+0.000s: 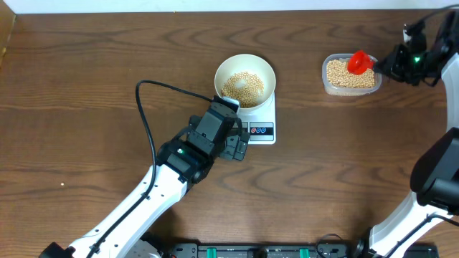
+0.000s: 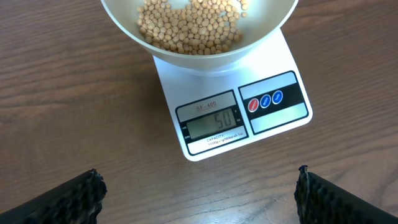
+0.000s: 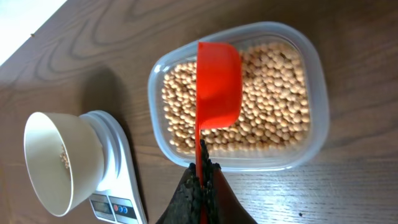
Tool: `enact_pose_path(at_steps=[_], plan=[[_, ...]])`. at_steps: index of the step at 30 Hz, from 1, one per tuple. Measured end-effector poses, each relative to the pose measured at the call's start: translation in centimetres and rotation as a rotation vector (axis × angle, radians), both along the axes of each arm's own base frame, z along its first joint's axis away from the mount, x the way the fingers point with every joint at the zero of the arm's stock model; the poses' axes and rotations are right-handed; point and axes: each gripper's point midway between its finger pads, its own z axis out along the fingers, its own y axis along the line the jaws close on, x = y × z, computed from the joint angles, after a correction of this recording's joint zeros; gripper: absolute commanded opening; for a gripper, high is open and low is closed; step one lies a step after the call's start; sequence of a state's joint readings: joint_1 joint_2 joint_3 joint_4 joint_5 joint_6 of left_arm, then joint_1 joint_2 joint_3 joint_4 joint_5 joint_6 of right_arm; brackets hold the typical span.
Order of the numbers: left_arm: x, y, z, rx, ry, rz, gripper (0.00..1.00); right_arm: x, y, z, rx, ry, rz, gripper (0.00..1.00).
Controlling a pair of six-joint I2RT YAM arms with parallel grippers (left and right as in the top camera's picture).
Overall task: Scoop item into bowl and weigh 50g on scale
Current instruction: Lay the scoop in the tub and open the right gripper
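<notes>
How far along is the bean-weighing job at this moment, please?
Done: small tan-yellow beans lie in the round white bowl on the white rectangular digital scale, whose grey display reads 50. In hand: the right gripper holds an empty-looking red plastic scoop over the clear plastic tub of beans. The left gripper hovers open by the scale. Left: seemingly only setting the scoop down.

one white bowl (image 1: pixel 244 61), one scale (image 1: pixel 265 118) with three buttons (image 2: pixel 265 100), one clear tub (image 3: pixel 318 106), one red scoop (image 1: pixel 358 61), countless beans (image 1: pixel 244 87)
</notes>
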State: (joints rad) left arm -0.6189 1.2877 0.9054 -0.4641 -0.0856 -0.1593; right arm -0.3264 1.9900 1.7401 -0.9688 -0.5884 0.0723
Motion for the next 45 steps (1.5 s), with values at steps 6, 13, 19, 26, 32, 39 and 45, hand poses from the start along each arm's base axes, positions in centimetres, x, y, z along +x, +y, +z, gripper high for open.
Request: enact_pose_path(at_steps=[6, 13, 19, 26, 32, 39, 45], plan=[[0.0, 0.0, 0.0, 0.000, 0.000, 0.000, 0.99, -0.8, -1.0, -2.2, 0.029, 0.019, -0.028, 0.13], [0.0, 0.0, 0.0, 0.000, 0.000, 0.000, 0.99, -2.1, -1.0, -3.4, 0.038, 0.082, -0.044, 0.60], [0.0, 0.0, 0.0, 0.000, 0.000, 0.000, 0.99, -4.1, -3.5, -2.9, 0.036, 0.133, -0.116, 0.99], [0.0, 0.0, 0.0, 0.000, 0.000, 0.000, 0.99, -6.5, -4.9, 3.0, -0.110, 0.059, -0.169, 0.99], [0.0, 0.0, 0.0, 0.000, 0.000, 0.000, 0.99, -9.7, -3.4, 10.7, -0.245, -0.129, -0.101, 0.99], [0.0, 0.0, 0.0, 0.000, 0.000, 0.000, 0.99, -16.8, 0.2, 17.0, -0.341, -0.251, -0.031, 0.99], [0.0, 0.0, 0.0, 0.000, 0.000, 0.000, 0.99, -20.4, 1.7, 19.6, -0.384, -0.328, -0.029, 0.99]])
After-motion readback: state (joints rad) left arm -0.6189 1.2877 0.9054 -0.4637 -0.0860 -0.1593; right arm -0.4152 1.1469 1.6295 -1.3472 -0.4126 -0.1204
